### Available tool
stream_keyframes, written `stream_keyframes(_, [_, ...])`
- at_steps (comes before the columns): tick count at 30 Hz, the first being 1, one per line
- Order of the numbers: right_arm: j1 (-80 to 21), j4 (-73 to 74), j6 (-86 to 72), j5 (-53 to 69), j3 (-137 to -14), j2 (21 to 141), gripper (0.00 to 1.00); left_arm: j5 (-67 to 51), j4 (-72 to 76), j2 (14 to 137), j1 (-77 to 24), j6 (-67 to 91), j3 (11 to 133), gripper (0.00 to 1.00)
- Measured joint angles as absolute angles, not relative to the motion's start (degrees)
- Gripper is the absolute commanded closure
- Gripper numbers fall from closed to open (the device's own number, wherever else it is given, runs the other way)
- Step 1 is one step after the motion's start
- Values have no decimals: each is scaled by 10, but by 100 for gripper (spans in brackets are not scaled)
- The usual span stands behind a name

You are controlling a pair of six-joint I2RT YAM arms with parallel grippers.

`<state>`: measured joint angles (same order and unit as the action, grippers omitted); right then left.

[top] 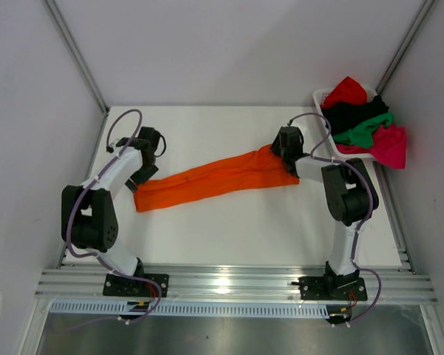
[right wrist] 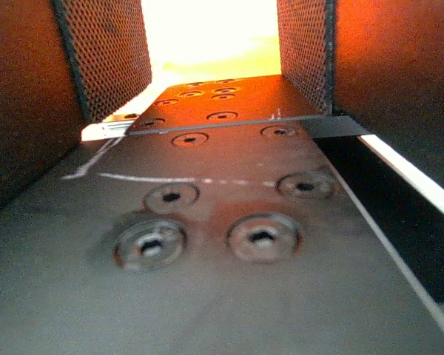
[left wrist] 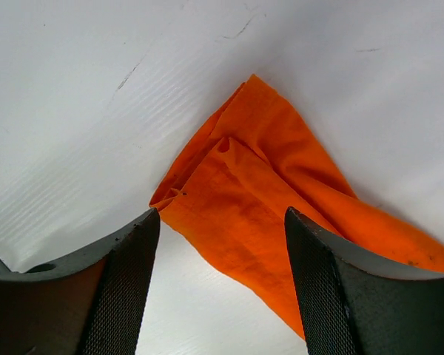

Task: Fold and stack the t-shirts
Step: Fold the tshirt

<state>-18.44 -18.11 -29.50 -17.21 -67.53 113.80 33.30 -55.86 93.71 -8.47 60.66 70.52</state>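
Note:
A bright orange t-shirt (top: 214,177) lies on the white table, bunched into a long band running from lower left to upper right. My left gripper (top: 143,177) stands open at its left end. In the left wrist view one corner of the orange t-shirt (left wrist: 251,185) lies flat on the table, reaching in between the spread fingers (left wrist: 126,266) without touching them. My right gripper (top: 278,153) is at the shirt's right end. Its mesh pads (right wrist: 107,52) stand apart, with brightly lit orange cloth (right wrist: 207,37) showing in the gap.
A white slatted basket (top: 318,96) sits at the back right corner, piled with a red t-shirt (top: 346,90), a black one (top: 351,115), a green one (top: 366,129) and a magenta one (top: 391,144) hanging over its rim. White walls enclose the table on three sides.

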Motion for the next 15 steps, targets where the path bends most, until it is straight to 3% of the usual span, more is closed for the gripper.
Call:
stream_keyframes(6, [-203, -155, -286, -203, -664, 1113, 54, 316, -551, 920, -85, 579, 700, 30])
stream_keyframes(15, [-254, -61, -314, -303, -664, 976, 54, 285, -537, 907, -120, 560, 682, 31])
